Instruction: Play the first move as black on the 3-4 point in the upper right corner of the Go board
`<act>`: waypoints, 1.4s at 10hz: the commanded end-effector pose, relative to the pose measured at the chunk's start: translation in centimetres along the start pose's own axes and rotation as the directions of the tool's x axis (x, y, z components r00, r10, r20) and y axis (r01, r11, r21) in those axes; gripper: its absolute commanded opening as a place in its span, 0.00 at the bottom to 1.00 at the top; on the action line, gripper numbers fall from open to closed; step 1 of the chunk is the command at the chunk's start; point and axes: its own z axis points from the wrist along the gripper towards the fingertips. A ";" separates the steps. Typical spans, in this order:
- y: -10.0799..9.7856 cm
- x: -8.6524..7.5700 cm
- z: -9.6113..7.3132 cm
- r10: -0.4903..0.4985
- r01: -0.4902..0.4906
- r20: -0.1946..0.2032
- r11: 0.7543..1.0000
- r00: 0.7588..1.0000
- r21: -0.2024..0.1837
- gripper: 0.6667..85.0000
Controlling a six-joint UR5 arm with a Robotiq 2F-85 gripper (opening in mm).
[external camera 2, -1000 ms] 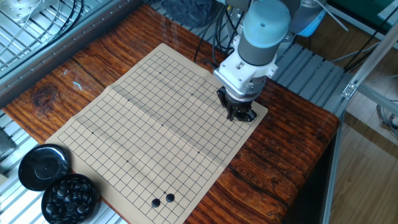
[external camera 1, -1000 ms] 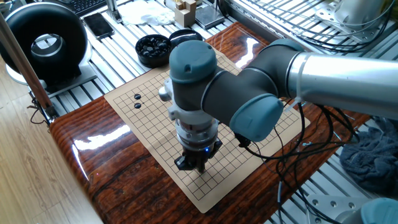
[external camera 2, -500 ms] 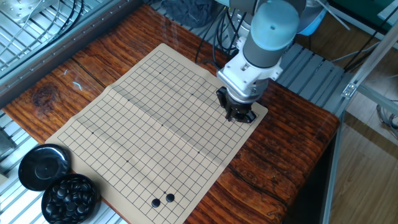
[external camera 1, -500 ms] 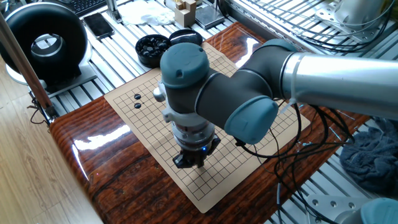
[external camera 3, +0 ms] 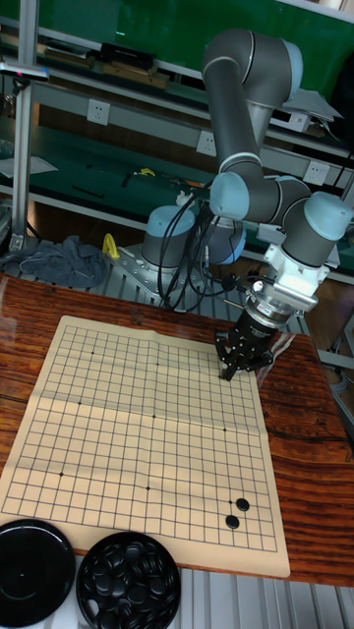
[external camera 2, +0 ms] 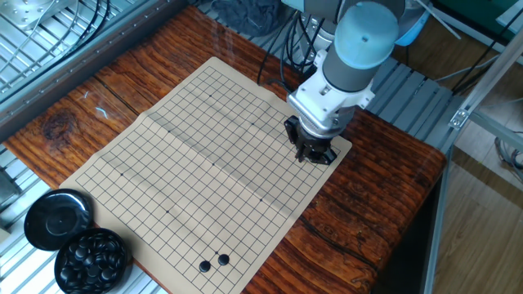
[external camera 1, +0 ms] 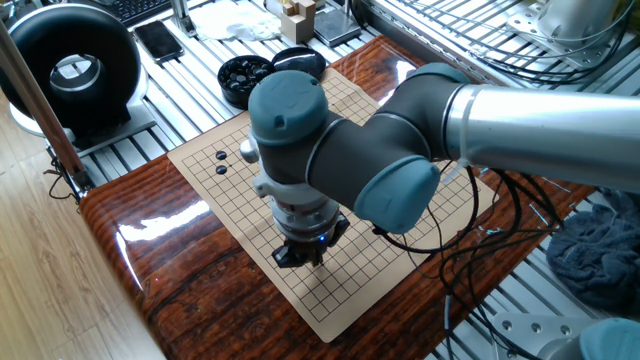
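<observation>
- The gripper (external camera 2: 315,153) hangs low over the board's (external camera 2: 196,163) corner; its grip cannot be told.
- Two black stones (external camera 2: 213,263) lie near the next corner along the same edge.

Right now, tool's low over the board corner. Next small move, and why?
Probably ease straight down and release, if it carries a stone; none is visible. The tool sits low over the upper right corner of the board, far from the two stones and the bowl. Tool state isn't readable.
</observation>
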 end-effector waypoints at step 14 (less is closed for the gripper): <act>-0.4 0.6 -0.6 0.074 -0.071 -0.020 0.990 0.997 0.120 0.01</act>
